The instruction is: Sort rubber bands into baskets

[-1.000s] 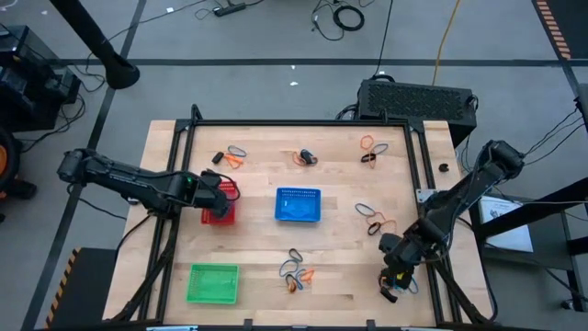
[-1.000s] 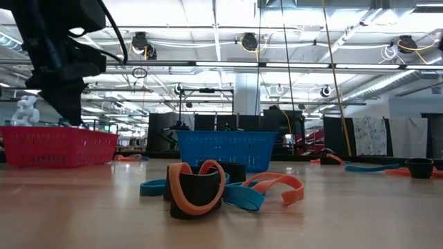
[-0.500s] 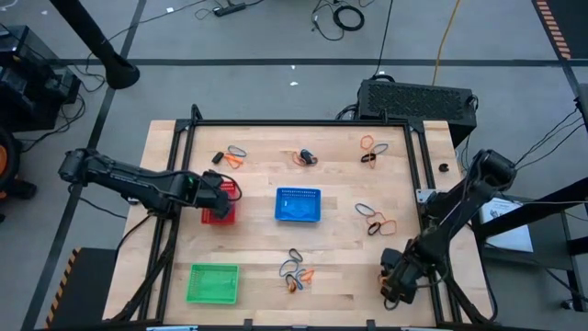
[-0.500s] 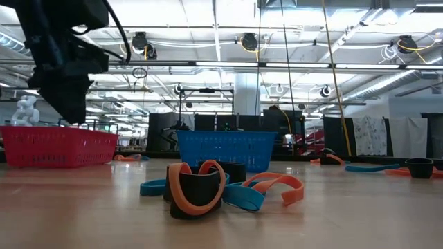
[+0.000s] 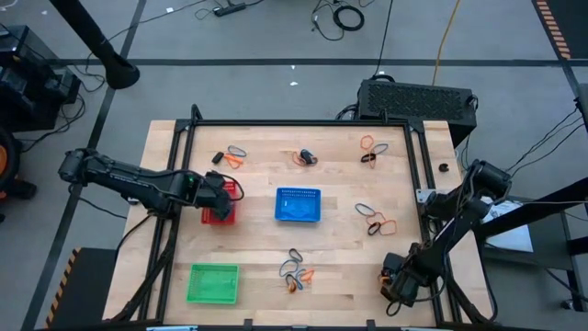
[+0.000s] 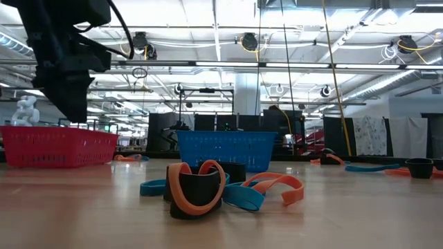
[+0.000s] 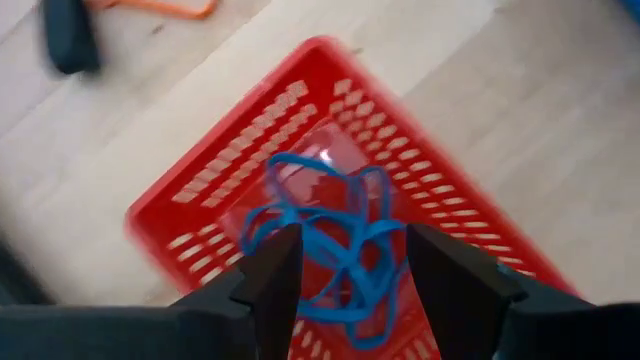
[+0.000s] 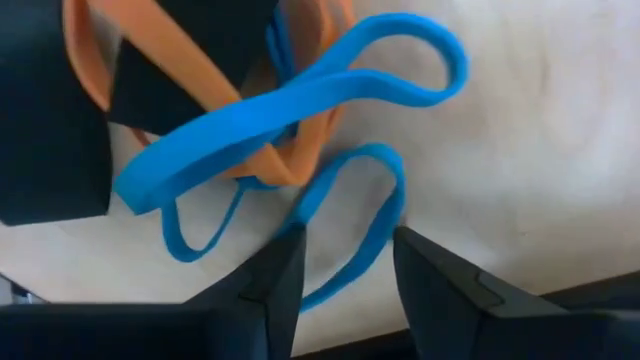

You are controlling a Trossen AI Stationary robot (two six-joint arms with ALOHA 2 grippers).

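A: Blue band (image 8: 300, 100) is lying right ahead of the right gripper (image 8: 345, 265), tangled with an orange band (image 8: 290, 150) on the wood. Fingers are spread, a blue strand between them. The loop's lower strand is sitting in the gap between the fingertips.

B: Where is that on the table?

A: Near-right corner, per the high view: right gripper (image 5: 395, 287) is sitting by the table (image 5: 340, 285) edge. My read: it's going for that blue loop. Best to pinch one blue strand only, clear of the orange, or both will be coming up together.

B: Left side?

A: Left gripper (image 7: 345, 265) is hovering above the red basket (image 7: 180, 225), fingers apart, holding nothing. A knot of blue bands (image 7: 330, 240) is lying inside that basket, directly under the gap, not touching the fingers as far as I can tell. Looks like a drop just done, but that's a guess.

B: Other baskets?

A: Blue basket (image 5: 298, 204) is sitting mid-table, green basket (image 5: 213, 282) near-left. Loose bands (image 5: 296, 271) are lying near-centre; more (image 5: 370, 147) are scattered toward the far edge. Plenty remaining to sort.
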